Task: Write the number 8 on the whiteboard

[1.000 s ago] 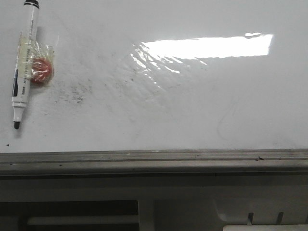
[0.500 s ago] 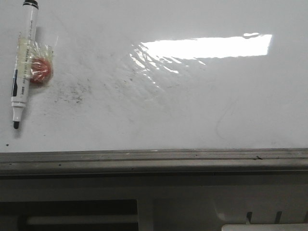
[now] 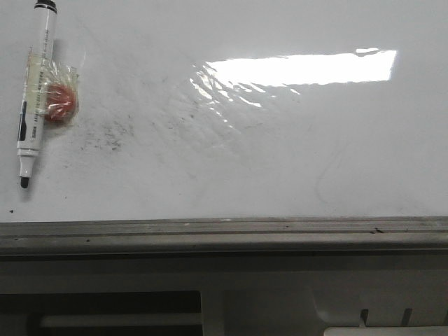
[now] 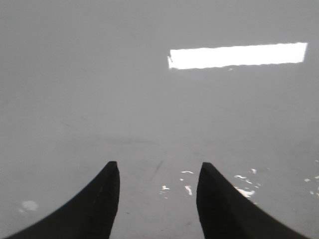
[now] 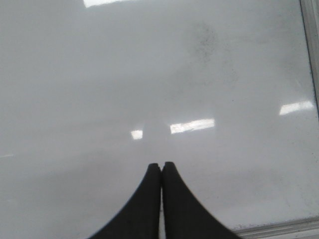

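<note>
Marker uncapped, lying on whiteboard far left, long axis running away from rail, tip nearest it. No 8 drawn. Left gripper parted, empty, probably nearer; right gripper closed, empty.

The whiteboard is cut off at the top, left and right edges of the front view. A red thing in clear wrap beside the marker is too blurred to be named. The grey marks are too faint to be read.
</note>
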You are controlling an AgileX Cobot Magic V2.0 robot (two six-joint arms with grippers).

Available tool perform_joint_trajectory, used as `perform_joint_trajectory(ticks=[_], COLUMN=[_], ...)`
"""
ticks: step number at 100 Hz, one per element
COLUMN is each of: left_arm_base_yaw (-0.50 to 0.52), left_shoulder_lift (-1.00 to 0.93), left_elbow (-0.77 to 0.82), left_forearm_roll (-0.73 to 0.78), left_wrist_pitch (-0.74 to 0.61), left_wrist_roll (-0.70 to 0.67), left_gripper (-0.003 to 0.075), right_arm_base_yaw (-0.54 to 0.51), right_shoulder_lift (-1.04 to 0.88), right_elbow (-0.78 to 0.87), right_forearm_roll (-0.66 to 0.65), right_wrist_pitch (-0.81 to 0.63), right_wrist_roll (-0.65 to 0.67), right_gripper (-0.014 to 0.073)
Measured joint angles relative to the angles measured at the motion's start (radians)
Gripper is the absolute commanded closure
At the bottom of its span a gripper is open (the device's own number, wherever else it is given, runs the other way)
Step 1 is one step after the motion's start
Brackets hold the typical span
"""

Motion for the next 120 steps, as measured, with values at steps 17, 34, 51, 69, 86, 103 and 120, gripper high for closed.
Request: perform_joint_trajectory(ticks=[17, 34, 51, 69, 86, 103, 120], left_arm_base_yaw=[-0.182, -0.377, -0.504, -0.562, -0.573, -0.574, -0.575], left_shoulder_lift=[0.076, 0.212, 0.345, 0.459, 0.542, 0.602, 0.632], left_elbow=[0.000, 0.000, 0.000, 0.000, 0.000, -0.002, -0.006], left_forearm_roll=[0.000, -0.007, -0.041, -0.073, -0.090, -0.105, -0.144], left_wrist_pitch=[-0.009, -0.037, -0.111, -0.205, -0.277, -0.330, -0.352], left_wrist_roll=[0.000, 0.000, 0.000, 0.002, 0.002, 0.002, 0.002], left_gripper=[0.0370, 0.0370, 0.0370, 0.0370, 0.0371, 0.0535, 0.0741], right_arm_base_yaw=[0.000, 0.000, 0.000, 0.000, 0.000, 0.030, 0.157], right_shoulder_lift=[0.000, 0.000, 0.000, 0.000, 0.000, 0.000, 0.001], right_elbow=[0.000, 0.000, 0.000, 0.000, 0.000, 0.000, 0.000], right_forearm_roll=[0.000, -0.002, -0.002, -0.002, 0.009, 0.039, 0.048], right_wrist_pitch=[0.000, 0.000, 0.000, 0.000, 0.000, 0.000, 0.000], right_wrist_roll=[0.000, 0.000, 0.000, 0.000, -0.002, -0.004, -0.004], right_gripper=[0.0657, 0.0657, 0.0657, 0.0657, 0.0657, 0.0657, 0.0657])
